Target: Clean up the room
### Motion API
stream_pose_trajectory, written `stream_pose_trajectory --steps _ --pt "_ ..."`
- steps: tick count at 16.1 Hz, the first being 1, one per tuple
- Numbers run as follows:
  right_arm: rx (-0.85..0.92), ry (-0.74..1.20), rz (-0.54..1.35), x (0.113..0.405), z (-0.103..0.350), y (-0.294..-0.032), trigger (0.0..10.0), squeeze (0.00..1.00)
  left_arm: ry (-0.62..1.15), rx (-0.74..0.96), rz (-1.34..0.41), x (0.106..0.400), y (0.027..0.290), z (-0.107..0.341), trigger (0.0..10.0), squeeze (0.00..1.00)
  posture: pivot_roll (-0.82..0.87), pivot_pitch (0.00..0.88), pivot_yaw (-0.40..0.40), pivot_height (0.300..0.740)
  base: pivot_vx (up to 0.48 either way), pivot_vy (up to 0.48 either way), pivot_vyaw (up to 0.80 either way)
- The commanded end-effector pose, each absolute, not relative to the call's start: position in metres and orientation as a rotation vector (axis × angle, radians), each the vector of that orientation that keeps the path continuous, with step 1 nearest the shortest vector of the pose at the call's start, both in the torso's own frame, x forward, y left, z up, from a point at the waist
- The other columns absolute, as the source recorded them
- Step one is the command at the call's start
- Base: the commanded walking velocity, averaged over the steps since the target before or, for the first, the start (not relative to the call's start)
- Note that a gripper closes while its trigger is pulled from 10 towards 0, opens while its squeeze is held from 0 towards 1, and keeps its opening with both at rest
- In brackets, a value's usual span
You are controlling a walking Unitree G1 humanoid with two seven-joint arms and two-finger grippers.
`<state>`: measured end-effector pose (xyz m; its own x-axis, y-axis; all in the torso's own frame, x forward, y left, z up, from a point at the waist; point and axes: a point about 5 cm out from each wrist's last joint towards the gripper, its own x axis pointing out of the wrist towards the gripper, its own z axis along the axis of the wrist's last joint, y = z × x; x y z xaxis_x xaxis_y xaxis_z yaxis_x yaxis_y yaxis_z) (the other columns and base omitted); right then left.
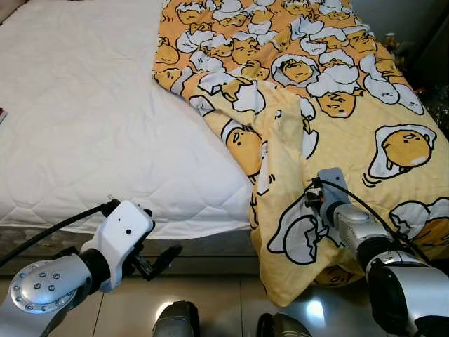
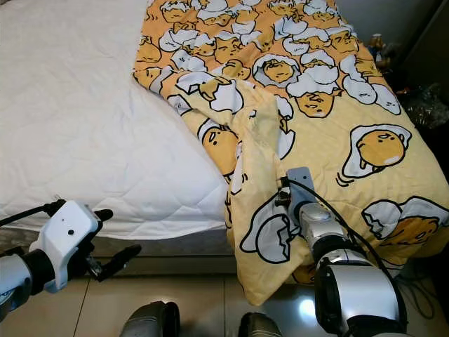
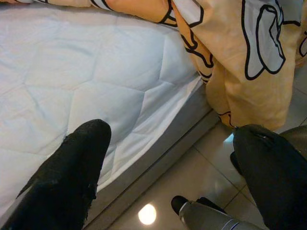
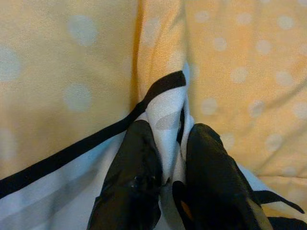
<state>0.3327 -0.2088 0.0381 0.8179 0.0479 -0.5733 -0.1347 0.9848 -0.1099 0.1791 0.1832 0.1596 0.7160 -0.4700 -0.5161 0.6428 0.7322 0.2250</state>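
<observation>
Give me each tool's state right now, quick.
Left tool: open, holding nothing, beside the mattress edge.
Right tool: shut on a fold of the yellow egg-print blanket.

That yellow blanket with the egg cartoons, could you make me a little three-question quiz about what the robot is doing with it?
1. True or false: the right gripper is pinching a fold of the blanket.
2. The left gripper is: A) open, above the floor beside the bed; B) shut on the blanket; C) resting on the mattress.
3. Fill in: the blanket covers the robot's ____ side of the bed and hangs over the near edge toward the floor.

Key: 1 true; 2 A; 3 right.
</observation>
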Motion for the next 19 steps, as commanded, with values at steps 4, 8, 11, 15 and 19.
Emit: stream_pose_trajectory --steps 4,8,11,15,19 --pt "-0.104 0.572 0.166 0.338 0.046 -0.205 0.0 0.00 0.439 0.408 -0.633 0.186 0.183 0.157 10.0 0.00 0.19 0.057 -0.008 0.740 0.000 0.000 0.00" --pt "-0.043 0.536 0.237 0.341 0.054 -0.206 0.0 0.00 0.424 0.408 -0.633 0.195 0.182 0.152 10.0 0.00 0.16 0.008 -0.006 0.740 0.000 0.000 0.00" --pt "-0.033 0.453 0.403 0.348 0.066 -0.191 0.0 0.00 0.410 0.400 -0.628 0.200 0.182 0.151 10.0 0.00 0.15 0.000 -0.007 0.740 0.000 0.000 0.00" --pt "0.063 0.248 1.224 0.316 0.096 -0.089 0.0 0.00 0.384 0.376 -0.610 0.207 0.181 0.151 10.0 0.00 0.13 0.000 0.003 0.740 0.000 0.000 0.00" --pt "0.190 0.184 1.643 0.266 0.129 -0.055 0.0 0.00 0.434 0.407 -0.556 0.202 0.200 0.145 10.0 0.00 0.13 0.000 -0.004 0.740 0.000 0.000 0.00"
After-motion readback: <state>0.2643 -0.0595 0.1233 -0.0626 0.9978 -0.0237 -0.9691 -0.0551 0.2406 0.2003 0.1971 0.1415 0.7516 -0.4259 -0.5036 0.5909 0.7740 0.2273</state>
